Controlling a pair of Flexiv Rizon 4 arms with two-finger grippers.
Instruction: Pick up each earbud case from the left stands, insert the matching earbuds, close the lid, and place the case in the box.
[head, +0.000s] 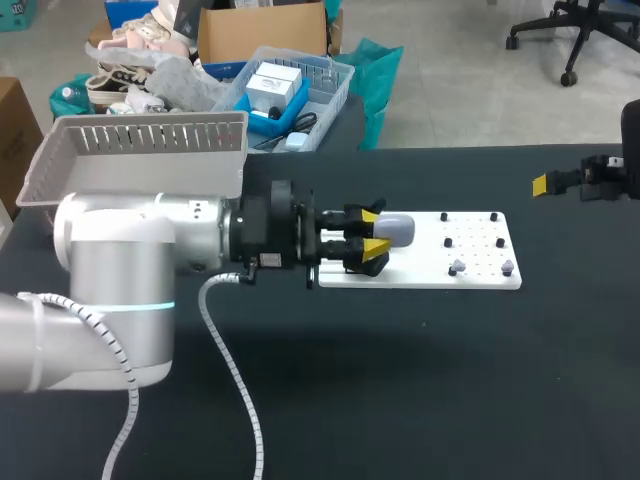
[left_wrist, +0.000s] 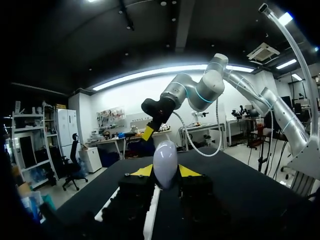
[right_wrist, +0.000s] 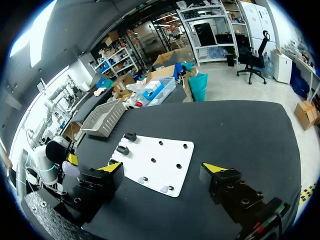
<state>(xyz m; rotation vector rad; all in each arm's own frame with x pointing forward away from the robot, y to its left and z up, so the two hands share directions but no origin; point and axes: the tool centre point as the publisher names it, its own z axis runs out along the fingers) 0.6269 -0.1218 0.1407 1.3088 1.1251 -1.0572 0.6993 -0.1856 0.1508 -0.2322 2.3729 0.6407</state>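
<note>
So the left gripper (head: 368, 241) has its jaws pinching the greyish earbud case (head: 396, 230), holding it right over the left end of the white board (head: 470, 275). The right gripper (right_wrist: 162, 169) hangs out past the board's right end, jaws spread wide

A black-topped table (head: 450, 380) carries a flat white board (head: 430, 272), which lies under and ahead of the jaws of the left gripper (head: 375, 231). A grey slatted basket (head: 140, 150) sits well behind those jaws, at the table's edge.
</note>
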